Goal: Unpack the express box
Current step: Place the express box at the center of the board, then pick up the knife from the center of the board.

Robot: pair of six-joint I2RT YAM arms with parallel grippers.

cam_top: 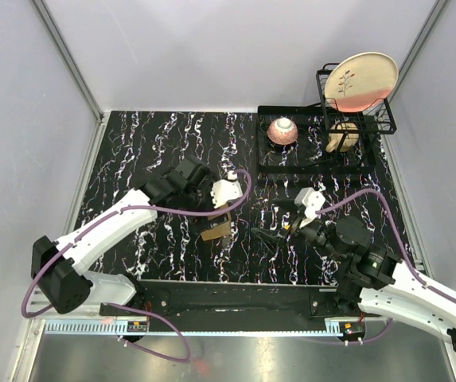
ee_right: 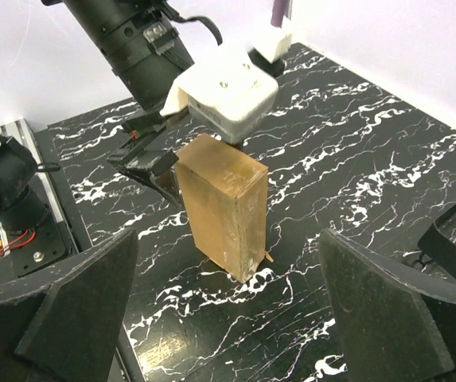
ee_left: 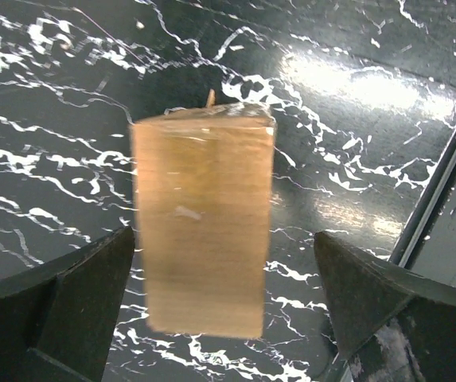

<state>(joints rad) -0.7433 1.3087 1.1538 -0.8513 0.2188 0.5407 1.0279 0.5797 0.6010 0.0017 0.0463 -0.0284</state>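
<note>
The express box [ee_right: 224, 205], plain brown cardboard, stands on end on the black marbled table, leaning slightly, with a small flap tip poking out at its base. In the top view the box [cam_top: 219, 228] is at mid-table. My left gripper [ee_left: 224, 318] is open around it, and the box [ee_left: 204, 227] looks blurred between the fingers [ee_left: 68, 310] with a gap on each side. The left fingers [ee_right: 144, 161] show just behind the box in the right wrist view. My right gripper [ee_right: 228, 318] is open and empty, facing the box from a short distance.
A black tray [cam_top: 315, 163] at the back right holds a pink bowl [cam_top: 282, 130]. A black wire rack [cam_top: 355, 103] behind it holds a cream plate [cam_top: 360, 81]. A black rail [cam_top: 228, 294] runs along the near edge.
</note>
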